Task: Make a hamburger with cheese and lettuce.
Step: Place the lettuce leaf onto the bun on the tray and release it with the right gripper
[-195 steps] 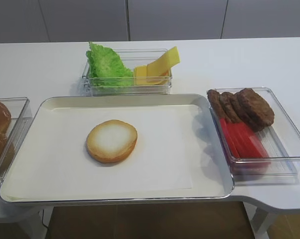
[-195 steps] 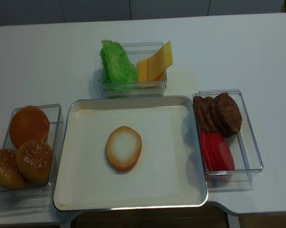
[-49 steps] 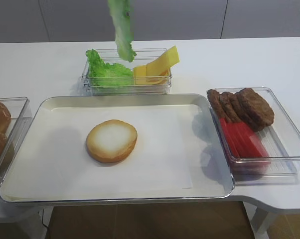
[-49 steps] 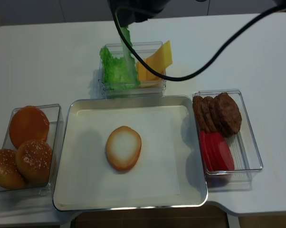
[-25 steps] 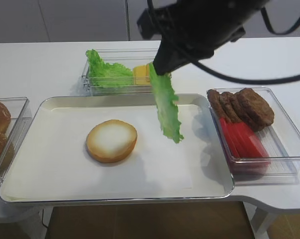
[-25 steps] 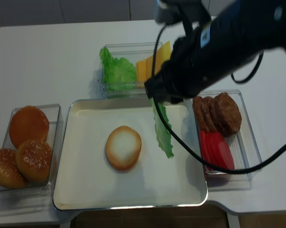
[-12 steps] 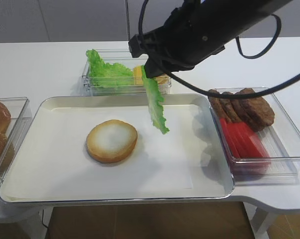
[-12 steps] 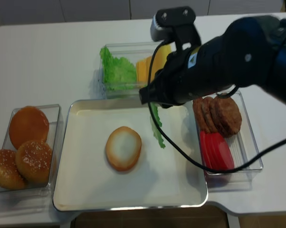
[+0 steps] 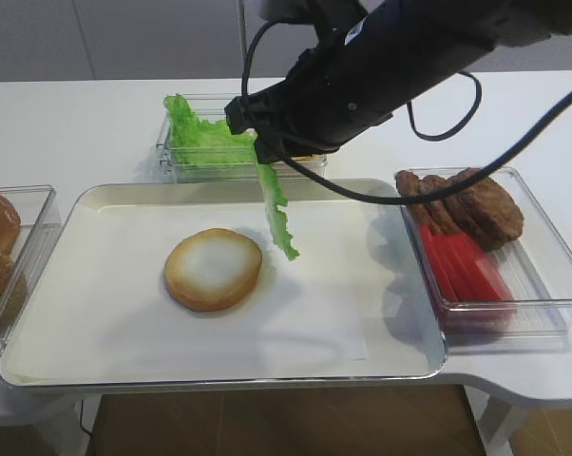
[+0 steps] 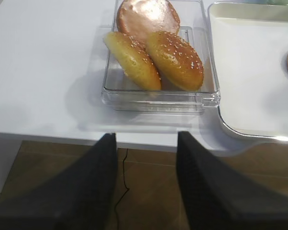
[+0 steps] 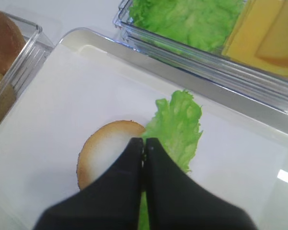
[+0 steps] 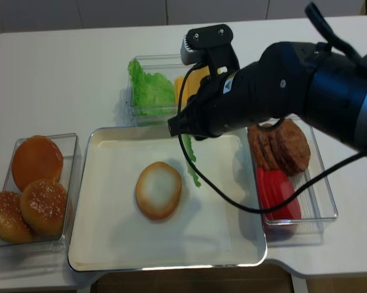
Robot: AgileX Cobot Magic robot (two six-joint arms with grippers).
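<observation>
The right hand [image 11: 144, 143], its black fingers pressed together, pinches a bright green frilly lettuce leaf [image 9: 276, 214]. The leaf dangles just beside the round pale-faced, golden-rimmed bun half [image 9: 213, 269] on the white tray [image 9: 381, 361]. The left hand [image 10: 146, 158] hangs part open above the surface's front edge, holding nothing.

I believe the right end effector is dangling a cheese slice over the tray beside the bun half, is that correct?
Not quite: the right end effector dangles a lettuce leaf, not cheese, over the tray beside the bun half. The exterior high view shows it.
</observation>
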